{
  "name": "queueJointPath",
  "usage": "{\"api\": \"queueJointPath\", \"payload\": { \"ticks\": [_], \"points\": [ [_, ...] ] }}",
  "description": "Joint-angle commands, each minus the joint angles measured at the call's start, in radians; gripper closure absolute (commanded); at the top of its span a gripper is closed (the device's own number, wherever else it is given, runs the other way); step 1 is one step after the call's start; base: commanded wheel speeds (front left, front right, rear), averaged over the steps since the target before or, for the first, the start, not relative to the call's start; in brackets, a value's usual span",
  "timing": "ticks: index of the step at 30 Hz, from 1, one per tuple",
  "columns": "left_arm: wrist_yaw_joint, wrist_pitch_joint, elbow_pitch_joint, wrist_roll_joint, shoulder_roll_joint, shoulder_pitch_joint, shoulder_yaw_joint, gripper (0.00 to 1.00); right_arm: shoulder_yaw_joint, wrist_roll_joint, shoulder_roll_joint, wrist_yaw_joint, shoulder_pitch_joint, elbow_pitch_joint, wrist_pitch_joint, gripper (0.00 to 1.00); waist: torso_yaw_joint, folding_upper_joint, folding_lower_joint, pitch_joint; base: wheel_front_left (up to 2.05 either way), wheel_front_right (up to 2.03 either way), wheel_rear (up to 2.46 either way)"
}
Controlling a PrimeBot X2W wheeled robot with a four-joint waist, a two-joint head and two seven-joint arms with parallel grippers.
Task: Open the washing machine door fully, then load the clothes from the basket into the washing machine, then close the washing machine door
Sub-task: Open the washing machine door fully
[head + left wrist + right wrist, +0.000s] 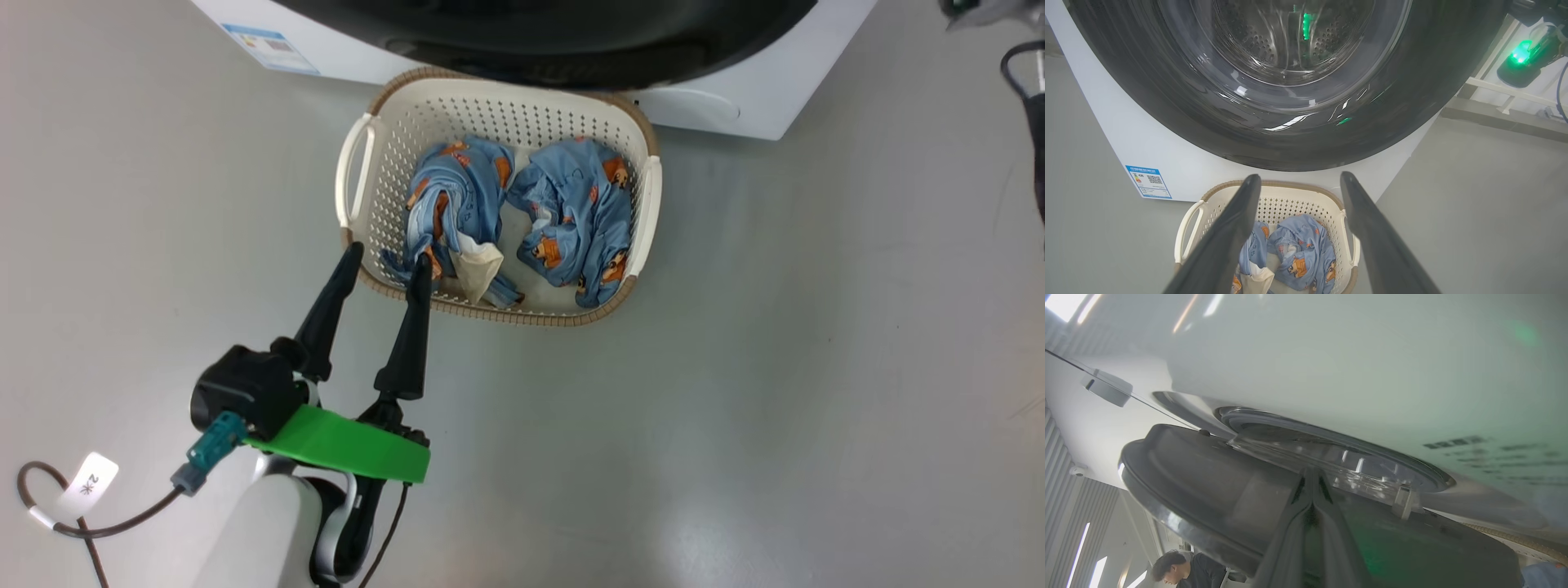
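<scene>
The cream basket [490, 114] stands on the floor right before the white washing machine [759, 90]. In it lie two light-blue bear-print clothes, one on the left [457, 196] showing cream lining and one on the right [580, 212]. My left gripper [388, 256] is open, its fingertips over the basket's near left rim, and nothing is between them. The black-rimmed door [571, 41] overhangs the basket's far edge. In the right wrist view the door [1208, 477] stands ajar from the washer front [1372, 355]. My right gripper [1312, 471] is shut, tips against the door's inner side.
Grey floor stretches to the left, right and near side of the basket. A blue label [1148, 181] marks the washer's lower left front. A dark device with a green light [1521, 61] hangs at the upper right. A person [1175, 565] is beyond the door.
</scene>
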Motion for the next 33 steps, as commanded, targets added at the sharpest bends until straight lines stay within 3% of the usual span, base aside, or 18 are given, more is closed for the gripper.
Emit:
{"api": "queueJointPath", "payload": {
  "ticks": [1,33],
  "points": [
    [-0.003,-0.006,-0.020,0.000,0.018,-0.006,0.029,0.00,0.019,-0.012,0.032,0.002,0.030,-0.043,0.016,1.00,-0.003,-0.0001,0.0000,-0.017,0.00,0.00,0.00],
    [-0.003,-0.006,0.003,0.060,0.018,0.160,0.112,0.00,0.098,-0.001,0.128,0.002,0.430,-0.163,0.112,1.00,0.019,-0.0001,0.0000,-0.296,0.00,0.00,0.00]
  ]
}}
